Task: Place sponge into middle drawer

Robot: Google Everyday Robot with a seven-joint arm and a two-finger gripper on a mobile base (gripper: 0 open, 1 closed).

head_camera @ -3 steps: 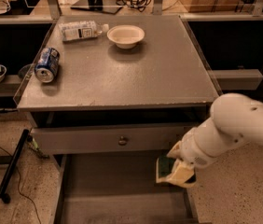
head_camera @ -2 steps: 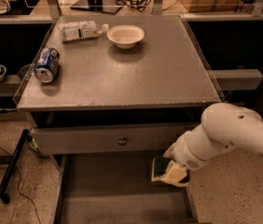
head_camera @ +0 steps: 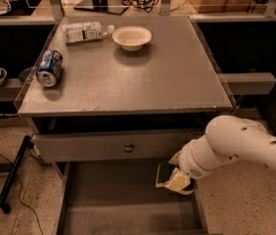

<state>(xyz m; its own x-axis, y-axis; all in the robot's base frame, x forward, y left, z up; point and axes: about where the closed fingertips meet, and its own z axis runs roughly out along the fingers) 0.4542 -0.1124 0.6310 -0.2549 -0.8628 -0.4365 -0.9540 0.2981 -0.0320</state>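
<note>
Firstly, cabinet [head_camera: 128, 82]: grey, flat-topped, seen from above and in front; three loose items lie toward its rear and left.

Middle drawer [head_camera: 118, 204]: wide grey tray pulled out at the cabinet's foot, with a bare floor and low side walls; it runs off the bottom edge of the view.

Arm [head_camera: 245, 146]: white rounded shell with small holes. It enters from the right, below the top's front right corner, and reaches down and left to the middle drawer's right side.

Drawer front [head_camera: 89, 148]: closed grey panel just above the open tray, with a small round knob [head_camera: 128, 147] at centre.

Bar [head_camera: 13, 173]: black, lying on the speckled floor left of the cabinet.

Bottle [head_camera: 84, 32]: clear plastic, on its side at the top's rear left, cap end toward the bowl.

Bowl [head_camera: 132, 37]: pale, upright, rear centre, just beside the bottle.

Can [head_camera: 49, 68]: blue, on its side near the left edge, well apart from the bowl.

Sponge [head_camera: 170, 179]: dark green face over yellow foam, tilted, green side turned left. It is over the middle drawer's right part, near the right wall. Contact with the floor cannot be told.

Gripper [head_camera: 178, 173]: at the arm's lower left end, largely hidden by the wrist, clamped on the sponge.
</note>
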